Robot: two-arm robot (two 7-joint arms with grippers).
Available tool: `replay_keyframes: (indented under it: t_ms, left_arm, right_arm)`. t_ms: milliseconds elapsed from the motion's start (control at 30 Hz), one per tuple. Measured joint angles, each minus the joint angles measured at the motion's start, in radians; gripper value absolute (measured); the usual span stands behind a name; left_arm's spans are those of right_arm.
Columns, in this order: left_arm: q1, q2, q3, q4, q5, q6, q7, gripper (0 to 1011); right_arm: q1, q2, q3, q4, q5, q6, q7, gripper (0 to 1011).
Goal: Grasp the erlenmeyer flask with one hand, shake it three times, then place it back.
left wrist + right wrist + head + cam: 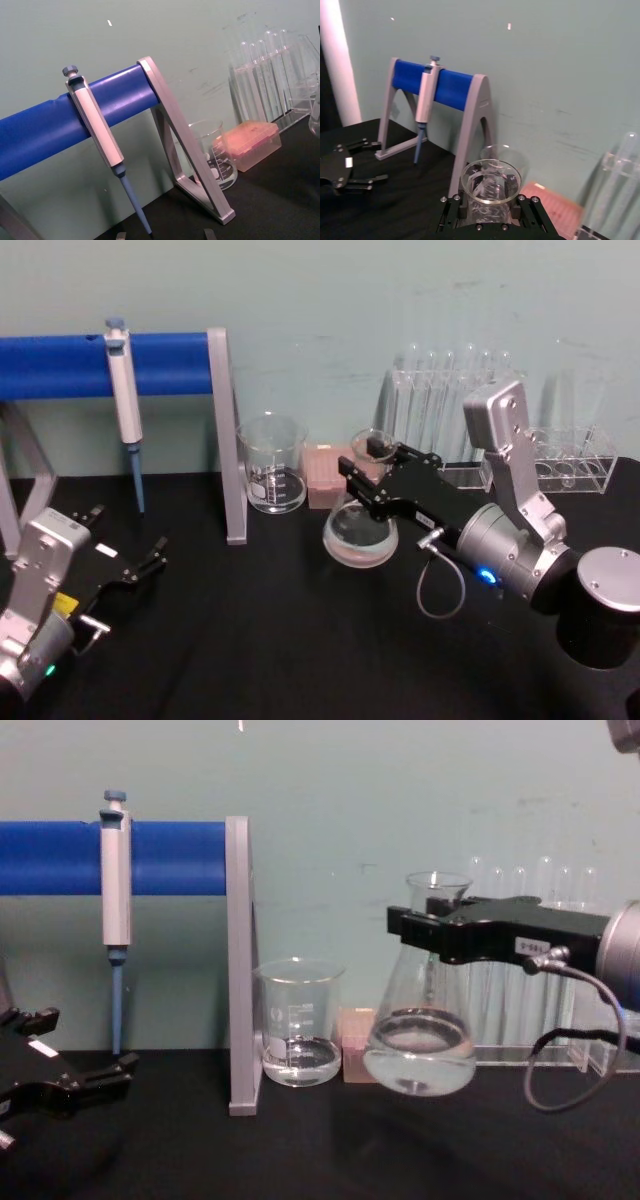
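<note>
Gripping the neck of the flask (420, 1055) just under its flared rim, the right gripper (410, 925) reaches in from the right with a finger on either side of the glass. The flask leans a little, with shallow clear liquid pooled in its wide base. Its base hangs clear of the black table (300, 1150). The closest edge on its left is the beaker (298, 1020), near but apart from the flask's base. A pink box (355, 1045) stands behind the gap between them, against the wall. Beyond the beaker rises the grey leg of the stand (238, 970), whose blue bar carries a pipette (116, 880) hanging tip down. Behind and to the right of the flask is the tube rack (440, 390), close to the gripper's back, with a second low rack (575, 460) farther right. Toward the robot the table in front of the flask is bare, and so is the air above its rim, so the open room lies forward and up. The left gripper (125, 535) rests low at the table's left edge, fingers spread wide and holding nothing, well apart from the flask and the stand's leg.
</note>
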Motion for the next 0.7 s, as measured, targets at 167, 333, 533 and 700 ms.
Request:
replay_keyframes:
  t_ms: [167,333,533,700]
  left_arm:
    - [0.0,0.0,0.0,0.0,0.0,0.0,0.0,1001]
    - [0.0,0.0,0.0,0.0,0.0,0.0,0.0,1001]
    - [0.0,0.0,0.0,0.0,0.0,0.0,0.0,1001]
    - [0.0,0.0,0.0,0.0,0.0,0.0,0.0,1001]
  right_arm:
    - [0.003,0.002,-0.017,0.001,0.013,-0.001,0.009,457]
    - [0.003,0.008,-0.024,0.0,0.022,-0.001,0.011,457]
    - [0.001,0.014,-0.029,-0.003,0.03,-0.002,0.004,457]
    - [0.001,0.015,-0.033,-0.003,0.033,-0.002,0.001,457]
